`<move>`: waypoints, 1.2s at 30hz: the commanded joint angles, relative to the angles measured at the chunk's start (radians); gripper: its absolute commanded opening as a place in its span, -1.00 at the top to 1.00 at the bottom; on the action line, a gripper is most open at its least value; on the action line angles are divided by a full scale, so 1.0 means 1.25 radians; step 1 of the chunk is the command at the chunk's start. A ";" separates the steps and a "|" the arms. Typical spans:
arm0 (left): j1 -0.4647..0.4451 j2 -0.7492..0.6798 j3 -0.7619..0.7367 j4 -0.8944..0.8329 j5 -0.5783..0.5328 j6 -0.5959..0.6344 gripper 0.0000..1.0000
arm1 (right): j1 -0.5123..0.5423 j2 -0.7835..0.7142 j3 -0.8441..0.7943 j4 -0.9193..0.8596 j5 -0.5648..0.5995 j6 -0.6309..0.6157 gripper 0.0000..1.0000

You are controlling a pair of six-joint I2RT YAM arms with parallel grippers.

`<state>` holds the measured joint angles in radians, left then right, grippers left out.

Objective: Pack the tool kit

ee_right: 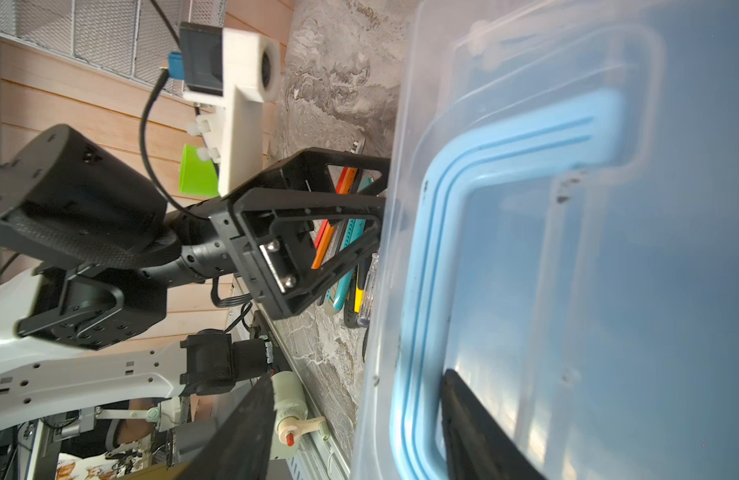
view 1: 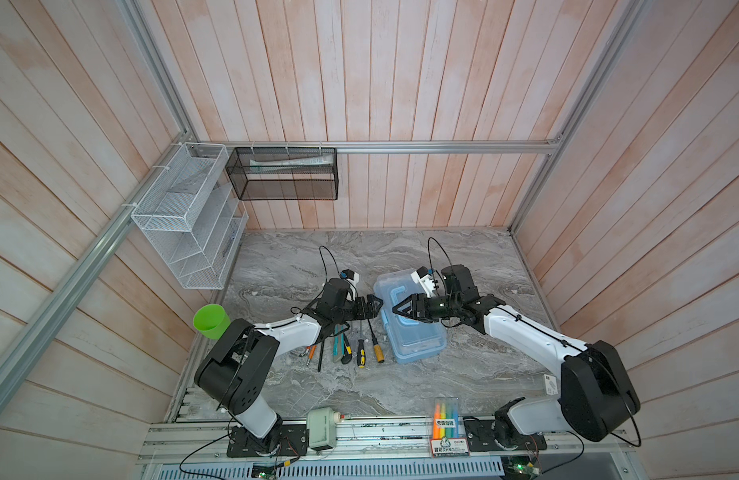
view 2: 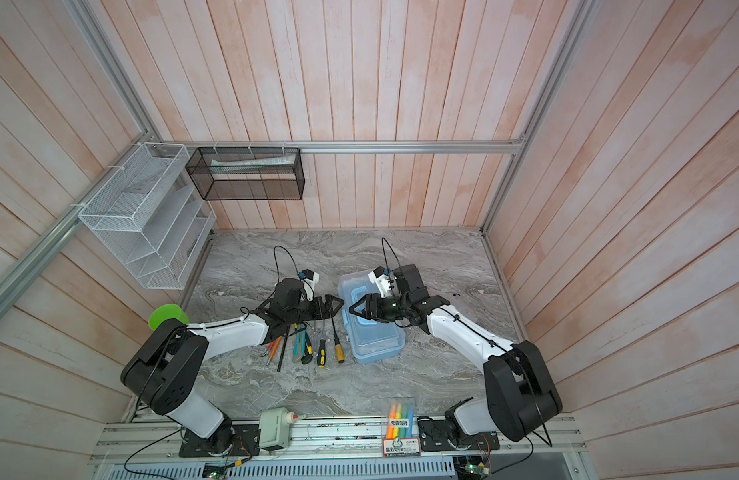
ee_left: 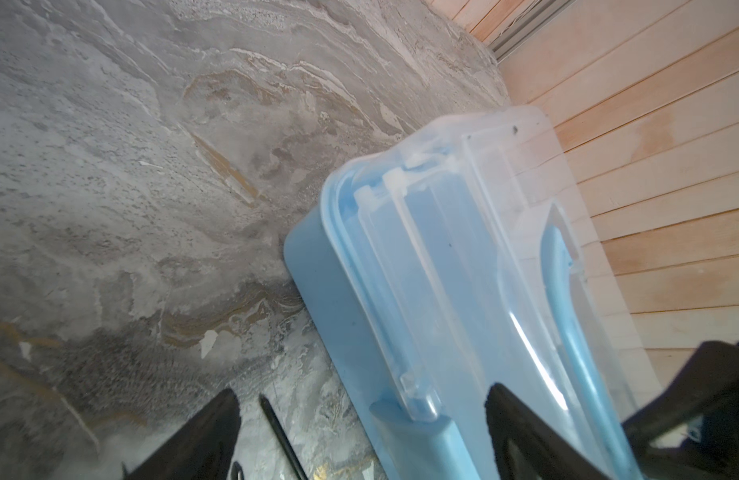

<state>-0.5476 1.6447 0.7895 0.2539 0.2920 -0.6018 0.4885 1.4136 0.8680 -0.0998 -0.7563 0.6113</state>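
Observation:
The tool kit's light-blue case point(view 1: 417, 336) stands mid-table with its clear lid point(ee_left: 463, 257) down and its blue handle point(ee_right: 442, 232) flat on top. Loose tools lie left of it: a teal utility knife point(view 1: 338, 345), a yellow-and-black screwdriver point(view 1: 360, 353), an amber-handled screwdriver point(view 1: 378, 351) and orange-handled tools point(view 1: 311, 353). My left gripper point(view 1: 379, 305) point(ee_left: 363, 432) is open at the case's left side, with the blue latch point(ee_left: 417, 440) between its fingers. My right gripper point(view 1: 395, 309) point(ee_right: 359, 376) is open over the lid. One of its fingers sits inside the handle loop, the other beyond the case edge.
A green cup point(view 1: 211, 321) stands at the table's left edge. A pack of coloured highlighters point(view 1: 446, 419) and a pale box-shaped device point(view 1: 322, 428) lie at the front rail. On the walls hang a white wire rack point(view 1: 185, 216) and a black mesh basket point(view 1: 282, 174).

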 commanded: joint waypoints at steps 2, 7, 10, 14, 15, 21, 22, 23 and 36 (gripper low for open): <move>-0.014 0.012 0.031 0.019 0.026 0.013 -0.88 | 0.009 0.011 0.015 0.101 -0.113 0.031 -0.19; -0.015 0.007 0.030 0.022 0.026 0.016 -0.89 | 0.002 0.011 0.032 0.141 -0.149 0.048 -0.16; -0.015 0.002 0.033 0.008 0.020 0.015 -0.88 | -0.021 -0.006 0.013 0.180 -0.164 0.071 -0.13; -0.015 -0.013 0.024 -0.009 0.007 0.008 -0.88 | -0.069 -0.055 -0.028 0.220 -0.163 0.113 -0.06; -0.016 -0.019 0.018 -0.013 0.003 0.005 -0.89 | -0.076 -0.068 -0.021 0.172 -0.132 0.097 -0.03; -0.017 -0.060 -0.025 -0.039 -0.012 0.006 -0.88 | -0.060 -0.080 0.095 -0.184 0.132 -0.024 -0.20; -0.020 -0.067 -0.030 -0.050 -0.021 0.013 -0.88 | -0.050 -0.073 0.116 -0.226 0.164 -0.024 -0.22; -0.023 -0.074 -0.035 -0.066 -0.036 0.018 -0.88 | -0.036 -0.066 0.135 -0.261 0.199 -0.020 -0.26; -0.035 -0.113 -0.100 -0.056 -0.037 0.034 -0.89 | 0.052 0.013 0.191 -0.299 0.280 0.063 -0.35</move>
<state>-0.5812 1.5238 0.6724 0.1684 0.2493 -0.5816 0.5430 1.4017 1.0893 -0.4477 -0.4458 0.6716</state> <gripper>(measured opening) 0.942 0.674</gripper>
